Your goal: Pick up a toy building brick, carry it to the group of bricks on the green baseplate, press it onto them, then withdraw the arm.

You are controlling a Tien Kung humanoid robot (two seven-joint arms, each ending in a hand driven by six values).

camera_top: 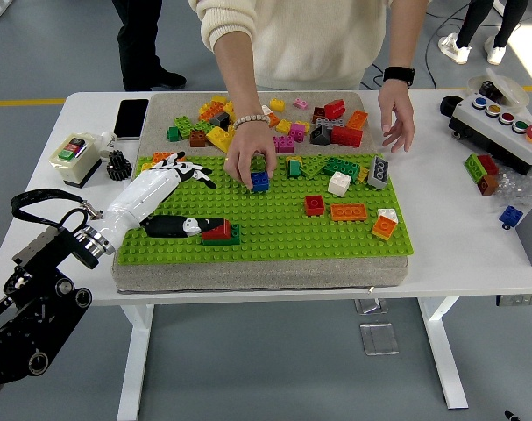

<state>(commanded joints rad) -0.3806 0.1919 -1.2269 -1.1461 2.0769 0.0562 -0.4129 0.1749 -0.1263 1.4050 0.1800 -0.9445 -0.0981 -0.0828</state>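
The green baseplate (274, 237) lies on a grey pad. A red brick (218, 230) sits on a dark green brick near the plate's front left. My left hand (202, 198) rests over the plate's left part, open, with its white fingers (188, 167) spread toward the far side and its black thumb (180, 226) pointing at the red brick, its tip overlapping it in view. It holds nothing. A person's hand (251, 156) pinches a blue brick (260, 182) on the plate's middle. The person's other hand (397, 123) hovers above the far right corner.
Loose bricks (274, 123) are piled behind the plate. A red (315, 204), an orange (349, 211), a white (339, 183) and a grey brick (379, 172) stand on its right half. A phone (131, 118), switch box (75, 158) and black gear (118, 164) lie left; a button box (502, 123) right.
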